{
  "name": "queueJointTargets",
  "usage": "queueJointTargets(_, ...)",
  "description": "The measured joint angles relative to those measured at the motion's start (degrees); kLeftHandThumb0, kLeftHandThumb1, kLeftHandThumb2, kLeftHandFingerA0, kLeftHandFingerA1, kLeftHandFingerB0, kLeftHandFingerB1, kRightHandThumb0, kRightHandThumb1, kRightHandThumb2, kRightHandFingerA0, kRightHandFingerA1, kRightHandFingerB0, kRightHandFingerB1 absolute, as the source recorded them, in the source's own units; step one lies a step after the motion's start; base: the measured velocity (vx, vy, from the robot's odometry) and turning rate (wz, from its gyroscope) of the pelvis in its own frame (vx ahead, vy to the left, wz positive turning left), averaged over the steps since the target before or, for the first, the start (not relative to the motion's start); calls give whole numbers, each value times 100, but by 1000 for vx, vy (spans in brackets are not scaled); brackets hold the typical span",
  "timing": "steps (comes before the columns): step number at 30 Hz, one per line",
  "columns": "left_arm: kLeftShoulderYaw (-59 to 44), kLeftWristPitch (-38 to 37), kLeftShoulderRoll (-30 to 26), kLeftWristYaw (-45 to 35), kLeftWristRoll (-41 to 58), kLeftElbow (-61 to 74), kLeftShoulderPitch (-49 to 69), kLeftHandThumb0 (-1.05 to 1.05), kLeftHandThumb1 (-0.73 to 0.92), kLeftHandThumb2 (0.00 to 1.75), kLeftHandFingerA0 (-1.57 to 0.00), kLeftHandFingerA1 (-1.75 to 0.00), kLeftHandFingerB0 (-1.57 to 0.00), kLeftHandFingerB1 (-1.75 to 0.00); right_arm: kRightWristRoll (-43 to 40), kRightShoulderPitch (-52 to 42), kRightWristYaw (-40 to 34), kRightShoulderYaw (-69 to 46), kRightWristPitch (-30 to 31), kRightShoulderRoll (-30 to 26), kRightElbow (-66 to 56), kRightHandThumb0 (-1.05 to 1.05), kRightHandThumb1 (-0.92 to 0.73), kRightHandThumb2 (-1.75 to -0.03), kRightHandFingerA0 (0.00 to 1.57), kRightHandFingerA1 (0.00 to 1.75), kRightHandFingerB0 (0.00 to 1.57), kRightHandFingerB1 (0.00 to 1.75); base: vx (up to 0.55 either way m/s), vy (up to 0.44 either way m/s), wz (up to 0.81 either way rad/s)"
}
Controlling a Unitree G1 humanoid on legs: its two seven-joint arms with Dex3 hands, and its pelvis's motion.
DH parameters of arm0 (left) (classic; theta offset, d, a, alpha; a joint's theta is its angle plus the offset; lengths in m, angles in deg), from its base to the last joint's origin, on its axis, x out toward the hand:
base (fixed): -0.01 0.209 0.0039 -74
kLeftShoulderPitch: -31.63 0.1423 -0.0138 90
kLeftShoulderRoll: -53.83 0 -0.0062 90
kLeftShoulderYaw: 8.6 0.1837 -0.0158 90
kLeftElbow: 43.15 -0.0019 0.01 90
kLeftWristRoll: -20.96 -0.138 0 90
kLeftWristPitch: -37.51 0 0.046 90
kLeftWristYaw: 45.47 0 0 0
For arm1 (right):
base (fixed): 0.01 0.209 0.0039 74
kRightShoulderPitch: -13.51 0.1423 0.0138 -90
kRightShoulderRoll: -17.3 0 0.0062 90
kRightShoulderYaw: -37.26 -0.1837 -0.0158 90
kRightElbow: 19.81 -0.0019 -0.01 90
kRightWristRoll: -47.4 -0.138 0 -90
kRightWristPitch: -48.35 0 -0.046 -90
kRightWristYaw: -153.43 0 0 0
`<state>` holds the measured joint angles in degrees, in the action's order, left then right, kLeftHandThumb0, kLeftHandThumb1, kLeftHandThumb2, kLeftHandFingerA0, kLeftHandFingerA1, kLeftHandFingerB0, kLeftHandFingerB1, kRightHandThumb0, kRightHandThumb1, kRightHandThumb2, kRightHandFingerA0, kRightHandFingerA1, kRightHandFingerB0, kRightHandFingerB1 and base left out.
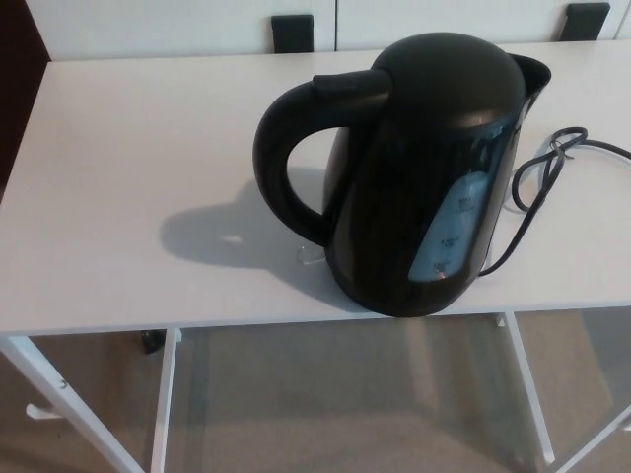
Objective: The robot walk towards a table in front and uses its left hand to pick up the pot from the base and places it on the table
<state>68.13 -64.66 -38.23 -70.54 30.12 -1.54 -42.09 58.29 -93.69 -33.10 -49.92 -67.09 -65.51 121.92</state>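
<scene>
- A big black pot (424,177) (it looks like a kettle for hot water) stands upright on a white table (128,148).
- The pot is near the front edge of the table, a bit to the right of the middle of the picture.
- Its round handle (281,158) sticks out to the left side of the picture, and its spout (537,74) points to the right.
- On the side of the pot there is a light blue window (449,236) with small marks on it, too small to read.
- A small pale bit (312,256) peeks out from under the pot, below the handle. I cannot tell if it is the base.
- A black cord (547,168) lies on the table just beside the pot, on the right. It has a loop in it and runs off the right edge of the picture.
- The pot makes a dark shadow (212,236) on the table, to the left.
- The left hand and the right hand of the robot do not show, so I cannot tell if they are open, closed or holding a thing.
- Two dark square things (292,33) sit behind the far edge of the table, well apart from each other.
- Under the table you can see white legs (163,404) and a brownish floor (345,394).
</scene>
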Motion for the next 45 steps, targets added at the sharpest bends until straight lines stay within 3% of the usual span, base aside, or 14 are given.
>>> queueJointTargets(4,79,88,16,-405,206,927,329,-40,49,64,-32,-37,-25,-35,8,20,-1,48,21,0,-31,1,-87,-66,19,36,13,31,0,0,0)
queueJointTargets(5,113,107,15,-511,263,1189,427,-37,54,58,-39,-34,-28,-31,10,25,-2,61,24,0,-37,-1,-88,-66,18,36,13,31,0,0,0)
queueJointTargets(8,159,128,7,-716,389,1916,697,-37,54,58,-39,-34,-28,-31,11,26,-2,84,30,0,-58,-1,-88,-66,18,36,13,31,0,0,0)
queueJointTargets(9,170,131,-2,-795,442,2162,788,-37,54,64,-27,-35,-20,-33,11,26,-2,91,34,0,-65,2,-88,-67,20,37,13,31,0,0,0)
queueJointTargets(14,106,144,-44,-978,711,3311,1072,-36,55,64,-26,-35,-21,-33,9,59,-1,104,39,5,-109,3,-89,-67,19,37,12,32,0,0,0)
queueJointTargets(25,-433,262,-577,-1153,1627,5783,1078,-27,57,61,-28,-39,-25,-33,5,178,2,111,41,8,-208,0,-91,-67,18,38,10,32,0,0,0)
queueJointTargets(26,-471,275,-619,-1157,1693,5897,1049,-23,56,56,-38,-39,-30,-31,5,187,2,110,41,8,-210,-1,-90,-67,20,40,11,33,0,0,0)
queueJointTargets(36,-739,744,-1246,-1025,2595,7098,-258,-36,43,61,-28,-41,-20,-34,7,351,17,121,64,3,-222,0,-90,-67,20,38,12,32,0,0,0)
queueJointTargets(37,-729,837,-1311,-978,2659,7178,-514,-23,32,87,-10,-51,-7,-50,7,377,22,122,84,0,-242,-1,-90,-67,20,38,13,32,0,0,0)
queueJointTargets(38,-719,899,-1349,-942,2705,7231,-687,-23,32,87,-10,-51,-7,-50,7,396,25,123,96,-1,-260,-1,-90,-67,20,38,13,32,0,0,0)
queueJointTargets(39,-638,982,-1385,-887,2705,7250,-999,-47,44,61,-20,-38,-17,-33,8,414,30,124,120,-7,-298,-1,-90,-68,19,37,13,32,0,0,0)
queueJointTargets(41,-422,1120,-1393,-776,2638,7226,-1507,-41,46,54,-19,-33,-16,-28,11,429,41,132,165,-15,-381,-1,-90,-68,19,37,13,32,0,0,0)
queueJointTargets(42,-279,1182,-1391,-719,2567,7175,-1748,-26,32,86,-2,-49,0,-47,13,427,45,138,190,-20,-421,0,-90,-67,19,37,13,32,0,0,0)
queueJointTargets(45,194,1380,-1341,-529,2297,6919,-2408,-25,32,85,-2,-50,0,-47,20,427,55,149,268,-29,-522,0,-90,-67,19,37,13,33,0,0,0)
